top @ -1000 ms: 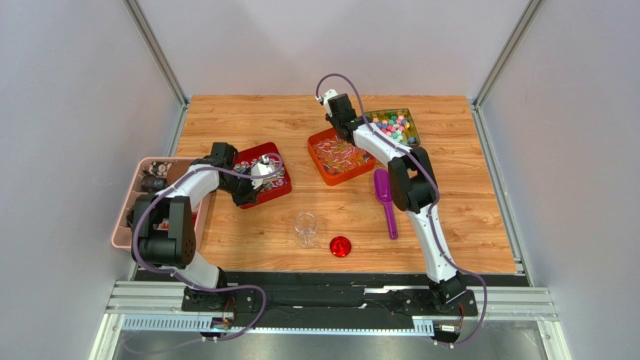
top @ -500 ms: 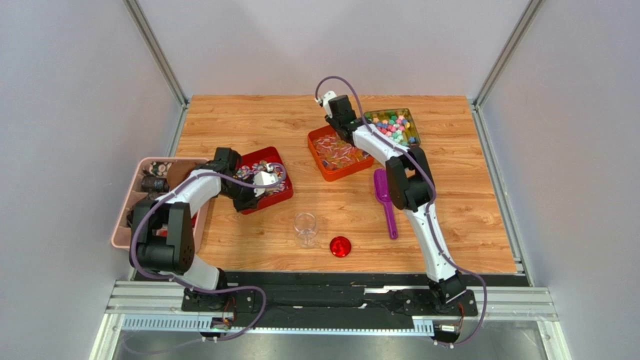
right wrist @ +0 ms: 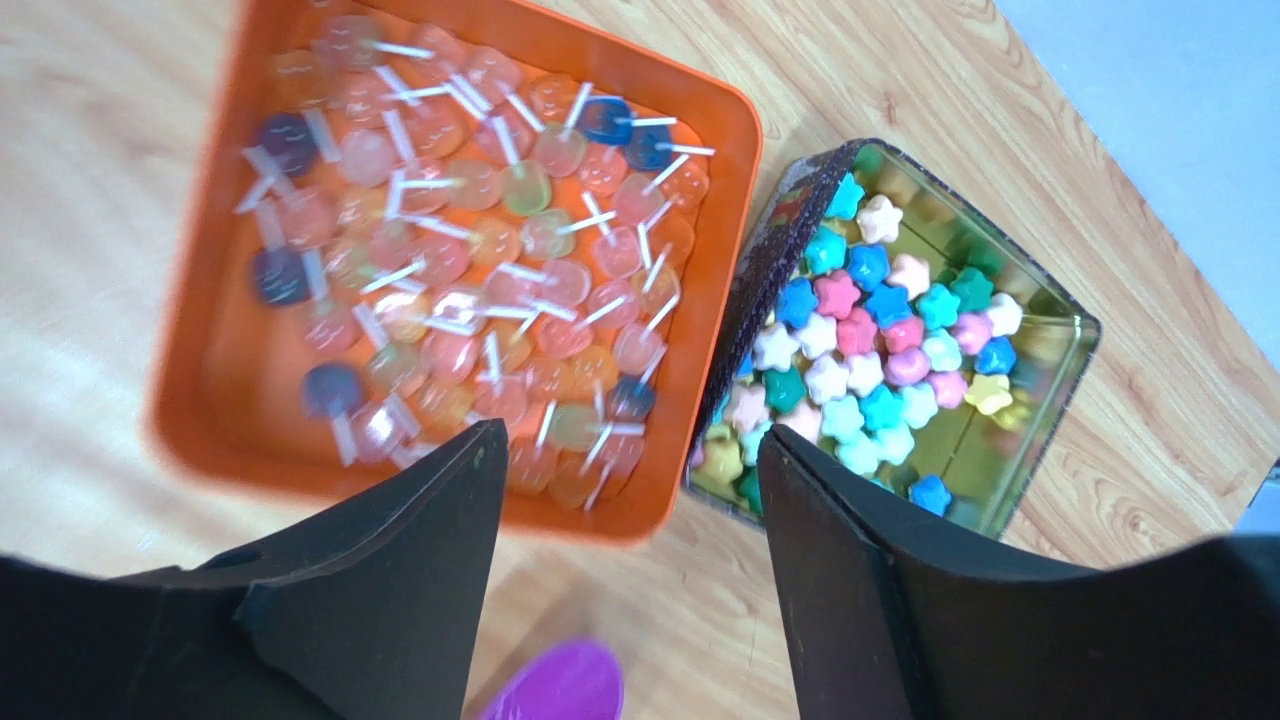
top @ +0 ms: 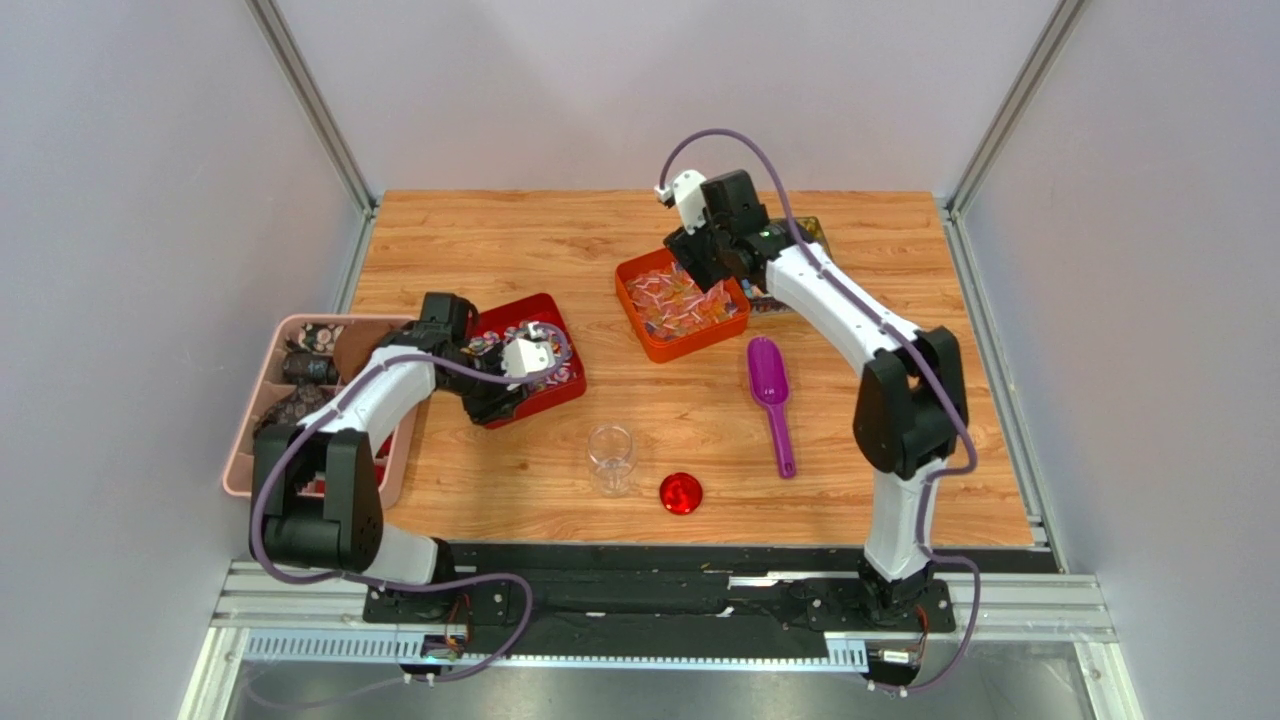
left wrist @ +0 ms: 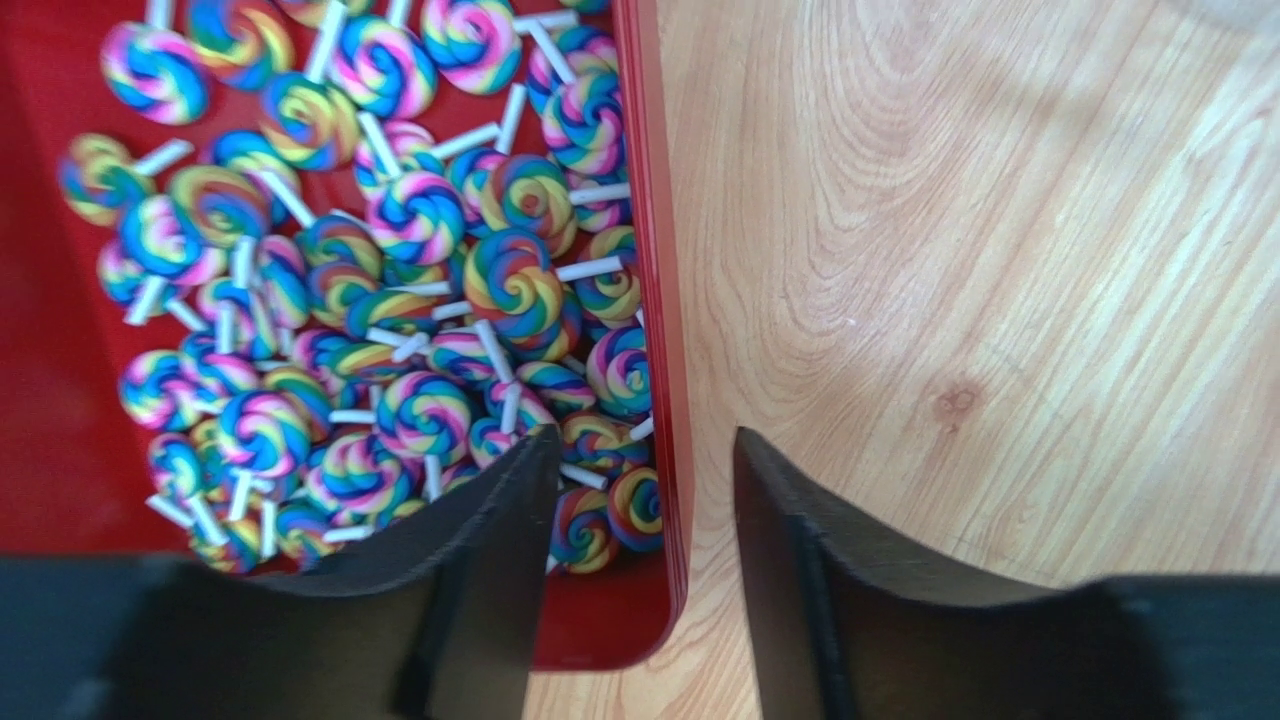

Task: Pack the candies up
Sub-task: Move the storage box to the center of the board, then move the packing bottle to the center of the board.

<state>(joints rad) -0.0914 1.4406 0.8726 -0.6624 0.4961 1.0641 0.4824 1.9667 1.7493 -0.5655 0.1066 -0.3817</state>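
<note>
The candies lie in three trays. Rainbow swirl lollipops (left wrist: 406, 270) fill the red tray (top: 499, 318). Translucent lollipops (right wrist: 451, 225) fill the orange tray (top: 642, 332). Star-shaped sweets (right wrist: 879, 345) fill a clear tray (right wrist: 1052, 398). My left gripper (left wrist: 642, 458) is open, its fingers straddling the red tray's (left wrist: 652, 180) side wall near a corner, one finger (left wrist: 481, 555) over the lollipops, the other over bare wood. My right gripper (right wrist: 631, 440) hangs open above the gap between the orange tray (right wrist: 211, 375) and the clear tray, holding nothing. In the top view the left gripper (top: 526, 365) and the right gripper (top: 696, 267) sit over their trays.
An empty clear jar (top: 610, 458) stands at the front centre with a round red lid (top: 681, 492) beside it. A purple scoop (top: 774, 402) lies right of them; its bowl (right wrist: 564, 687) shows below my right fingers. A pink bin (top: 250, 435) sits at the left edge.
Both grippers have opened. The right arm has swung its elbow to the right and lifted, uncovering the scoop. The left gripper stays at the red tray's edge.
</note>
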